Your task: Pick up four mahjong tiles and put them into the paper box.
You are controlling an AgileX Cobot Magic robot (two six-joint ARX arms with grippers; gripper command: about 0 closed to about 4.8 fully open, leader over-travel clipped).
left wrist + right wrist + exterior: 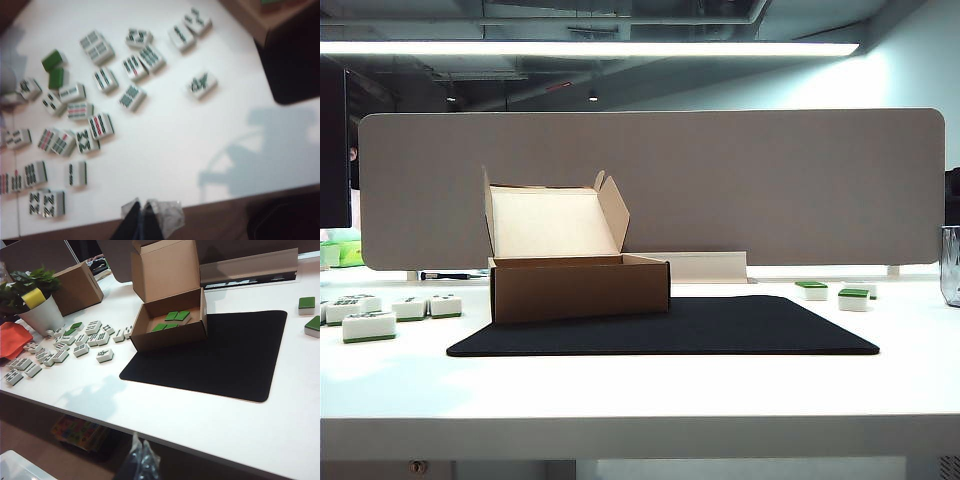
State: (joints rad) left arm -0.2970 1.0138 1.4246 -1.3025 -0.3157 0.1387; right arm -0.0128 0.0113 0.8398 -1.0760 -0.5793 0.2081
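The paper box (pixel 169 336) stands open on the black mat's far left corner, lid flap upright. Several green-backed mahjong tiles (pixel 172 316) lie inside it, flat on the floor. In the exterior view the box (pixel 580 290) hides its contents, and neither gripper shows there. My left gripper (pixel 142 209) is shut and empty, held high above the table's front edge, well back from the spread of tiles. The right gripper (pixel 141 446) is shut and empty too, hanging off the table's near edge, far from the box.
Many face-up white tiles (pixel 100 82) and two green-backed ones (pixel 54 69) lie left of the black mat (pixel 215 355). Two more green-backed tiles (pixel 306 304) sit to its right. A potted plant (pixel 42 315), a second cardboard box (pixel 80 287) and a red cloth (pixel 12 337) stand far left.
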